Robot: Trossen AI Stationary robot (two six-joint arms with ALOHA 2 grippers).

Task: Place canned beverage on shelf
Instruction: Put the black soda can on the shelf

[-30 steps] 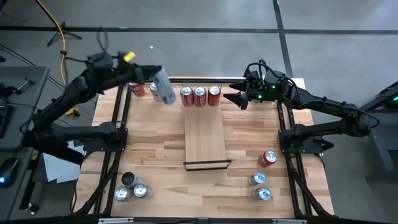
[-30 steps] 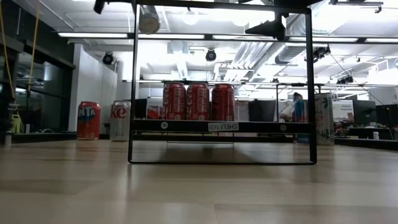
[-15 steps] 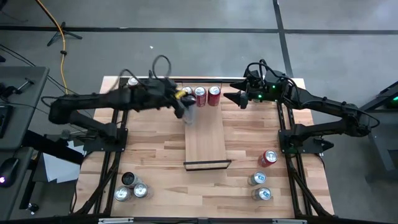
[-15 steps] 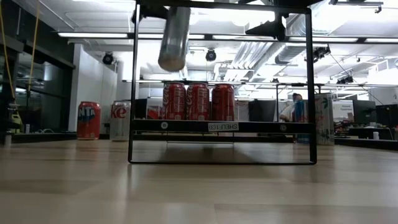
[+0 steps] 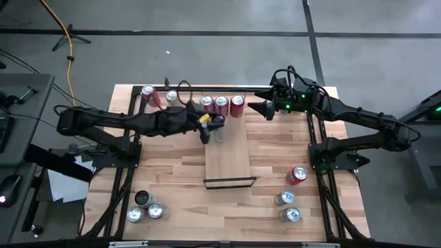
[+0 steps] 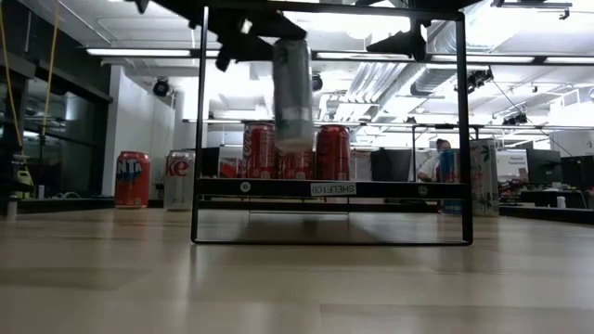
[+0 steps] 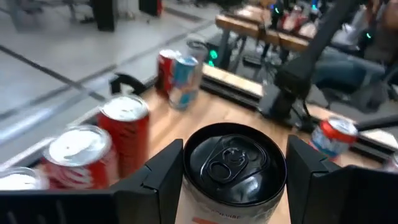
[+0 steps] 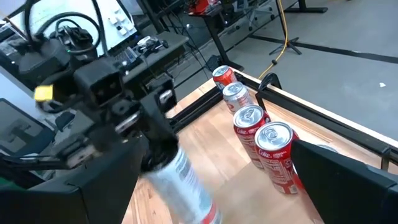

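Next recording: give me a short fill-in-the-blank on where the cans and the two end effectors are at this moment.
1. The left end effector holds a silver can in the air above the ____.
2. ____ red cans stand in a row at the shelf's far end.
3. The right end effector waits beside that row with its fingers ____.
4. At the table's near left corner stand ____ cans.

Missing words: shelf; Three; open; three
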